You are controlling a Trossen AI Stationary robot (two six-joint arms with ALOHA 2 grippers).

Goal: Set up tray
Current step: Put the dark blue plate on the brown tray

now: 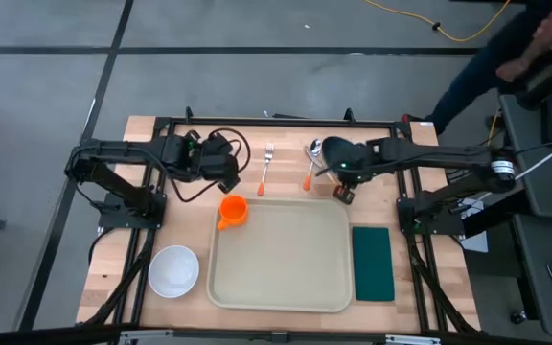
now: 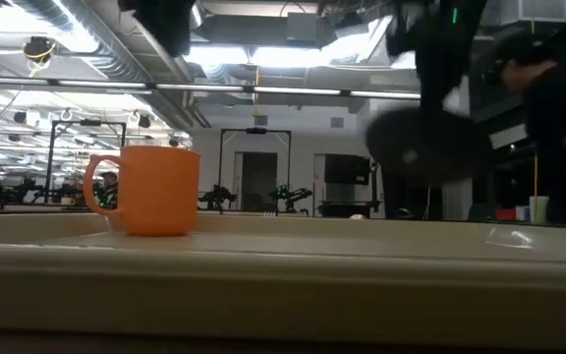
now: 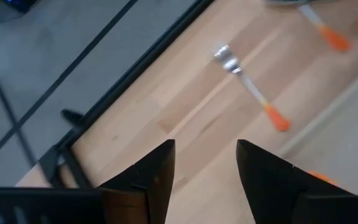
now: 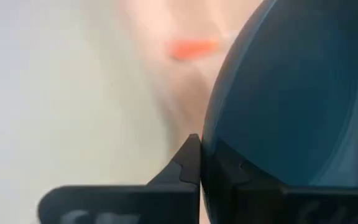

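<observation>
The beige tray [image 1: 281, 259] lies in the middle of the table, and its rim [image 2: 283, 270] fills the low view. An orange cup [image 1: 233, 211] [image 2: 147, 191] stands upright in the tray's far left corner. My right gripper [image 1: 345, 165] [image 4: 202, 168] is over the table just beyond the tray's far right corner, shut on a dark round plate [image 1: 334, 150] [image 2: 428, 146]. My left gripper [image 1: 226, 178] [image 3: 206, 162] hovers open, above and just beyond the cup. A fork [image 1: 267, 165] [image 3: 247, 87] and a spoon [image 1: 310, 165] with orange handles lie beyond the tray. My right gripper holds the dark plate by its rim [image 4: 211, 146], pinched between the two fingers [image 4: 188, 163], one on each face. The plate is lifted clear of the table and stands steeply tilted, nearly on edge.
A white bowl [image 1: 173, 270] sits left of the tray. A dark green napkin [image 1: 373, 264] lies along its right side. A person [image 1: 506, 48] [image 2: 548, 128] stands beyond the table's far right corner. Black frame rails run along the table's edges.
</observation>
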